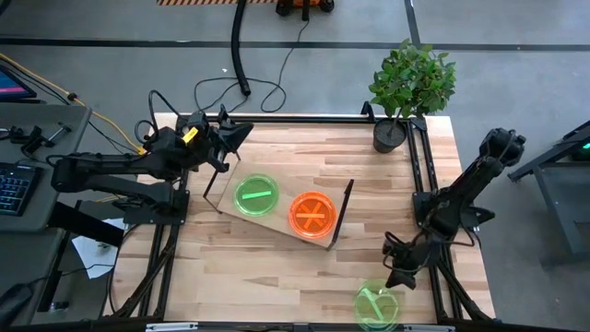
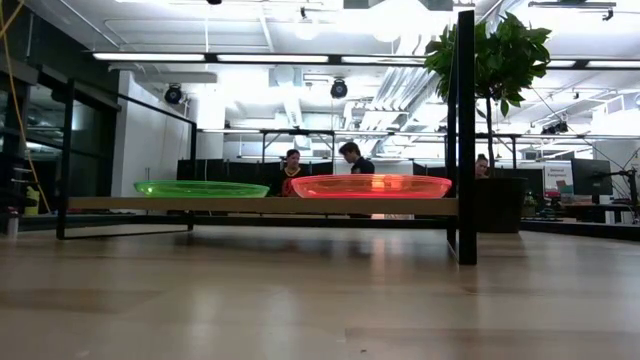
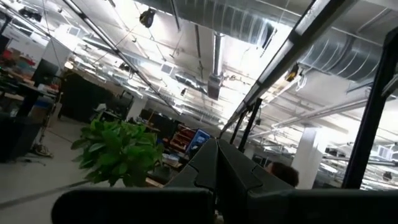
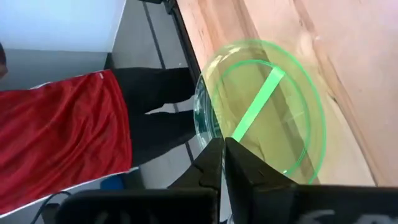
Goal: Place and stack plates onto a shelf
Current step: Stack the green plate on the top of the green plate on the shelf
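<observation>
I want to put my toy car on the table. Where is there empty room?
Bare wood lies between the shelf and the table's near edge, on the left arm's side, and also between the shelf and the potted plant. It is crowded at the near corner on the right arm's side, where the right gripper is shut beside a green plate.

Open-plan lab: exposed ceiling ducts (image 3: 348, 46), strip lights (image 2: 270, 57), monitors (image 2: 590, 177).

Left arm was parked at the desk's far-left corner, left gripper (image 1: 241, 134) raised, angled upward, fingers closed on nothing. Right arm reached down along the right edge to the near corner, right gripper (image 1: 398, 279) with fingers pressed together just beside a green plate's rim.
</observation>
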